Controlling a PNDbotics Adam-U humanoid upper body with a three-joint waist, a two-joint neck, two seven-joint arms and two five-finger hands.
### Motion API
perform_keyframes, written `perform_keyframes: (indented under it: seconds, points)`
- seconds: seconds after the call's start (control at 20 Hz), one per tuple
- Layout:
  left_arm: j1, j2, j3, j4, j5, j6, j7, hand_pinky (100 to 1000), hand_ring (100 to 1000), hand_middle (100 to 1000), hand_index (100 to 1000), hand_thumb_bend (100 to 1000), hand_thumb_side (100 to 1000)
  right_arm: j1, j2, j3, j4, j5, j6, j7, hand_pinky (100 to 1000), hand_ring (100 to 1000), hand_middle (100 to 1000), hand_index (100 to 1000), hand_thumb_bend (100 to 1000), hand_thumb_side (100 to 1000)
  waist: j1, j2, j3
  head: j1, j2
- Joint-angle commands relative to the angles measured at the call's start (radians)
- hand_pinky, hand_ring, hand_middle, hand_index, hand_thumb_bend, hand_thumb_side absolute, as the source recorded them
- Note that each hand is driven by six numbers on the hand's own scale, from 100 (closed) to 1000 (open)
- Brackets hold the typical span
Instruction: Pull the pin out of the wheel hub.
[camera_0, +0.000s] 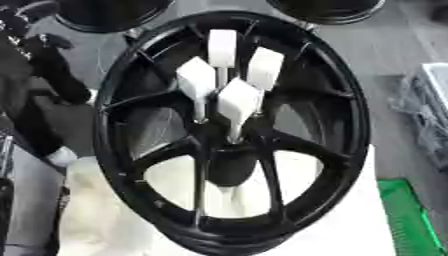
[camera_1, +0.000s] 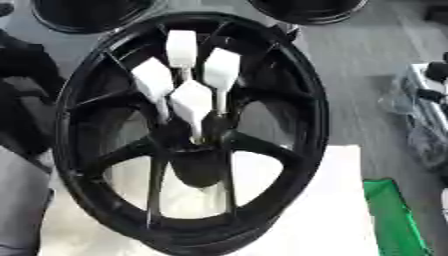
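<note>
1. the wheel hub (camera_0: 341, 145) is glossy black all over, rim and spokes alike.
2. four pins (camera_0: 238, 100) stand in its centre, each with a plain white blocky head on a pale silvery stem.
3. the surface (camera_0: 367, 225) under the wheel is white, unpatterned.
4. the floor (camera_0: 385, 45) beyond is plain grey.
5. a bright green piece (camera_0: 407, 220) shows at the lower right.
6. a person's trouser leg at the left edge is black.
7. two more dark round rims (camera_1: 87, 15) sit along the top edge.

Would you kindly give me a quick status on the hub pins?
Left hand low beside wheel, grip unclear. Four white-headed pins seated in hub. Nothing blocking.
</note>
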Motion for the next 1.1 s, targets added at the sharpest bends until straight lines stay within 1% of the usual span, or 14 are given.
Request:
perform_keyframes:
  seconds: [0.05,0.4,0.6,0.7,0.75,0.85,0.9,1.0,1.05,1.1]
  points:
    - [-0.01,0.031,0.002,-0.019,-0.001,-0.003,-0.003,539,823,744,718,100,763,-0.006,-0.019,-0.007,-0.018,0.005,-0.002,-0.002,721,821,698,801,100,646,-0.001,-0.011,-0.001,-0.003,-0.017]
    - [-0.011,0.032,0.003,-0.019,-0.001,-0.003,-0.003,539,823,745,718,100,762,-0.006,-0.02,-0.008,-0.018,0.006,-0.004,-0.003,725,821,699,800,100,644,-0.001,-0.01,0.0,-0.006,-0.026]
    - [-0.031,0.044,0.003,-0.024,0.003,-0.008,-0.001,544,825,749,722,100,744,-0.004,-0.015,-0.012,-0.018,0.007,-0.003,-0.007,725,821,698,800,100,647,-0.004,-0.006,-0.003,-0.021,-0.035]
    - [-0.06,0.074,0.001,-0.031,0.012,-0.017,0.001,546,834,780,736,100,723,0.001,-0.01,-0.014,-0.018,0.011,-0.003,-0.01,725,821,698,800,100,648,-0.007,-0.002,-0.005,-0.035,-0.037]
    - [-0.079,0.102,-0.007,-0.036,0.019,-0.026,-0.002,547,838,794,744,100,701,0.003,-0.008,-0.016,-0.018,0.014,-0.003,-0.012,725,821,698,800,100,649,-0.007,0.0,-0.005,-0.041,-0.037]
    - [-0.125,0.177,-0.031,-0.049,0.042,-0.053,-0.022,550,842,805,757,100,674,0.01,-0.004,-0.018,-0.018,0.022,-0.003,-0.017,724,821,698,799,100,651,-0.008,0.002,-0.005,-0.047,-0.032]
    - [-0.144,0.211,-0.041,-0.05,0.063,-0.066,-0.035,550,842,805,757,100,674,0.011,-0.002,-0.019,-0.018,0.025,-0.002,-0.019,724,821,698,799,100,651,-0.008,0.004,-0.005,-0.049,-0.029]
    - [-0.159,0.24,-0.047,-0.044,0.092,-0.081,-0.049,550,842,805,757,100,674,0.012,-0.001,-0.019,-0.018,0.029,-0.001,-0.022,724,821,698,799,100,651,-0.009,0.005,-0.005,-0.05,-0.027]
    - [-0.162,0.245,-0.047,-0.041,0.099,-0.086,-0.053,560,836,794,760,100,634,0.013,0.0,-0.019,-0.018,0.03,-0.001,-0.023,725,821,698,799,100,651,-0.008,0.004,-0.005,-0.053,-0.028]
    - [-0.173,0.257,-0.056,-0.048,0.097,-0.093,-0.06,565,834,788,762,100,621,0.02,-0.002,-0.021,-0.018,0.032,0.0,-0.024,725,821,698,799,100,651,0.0,-0.002,-0.008,-0.059,-0.026]
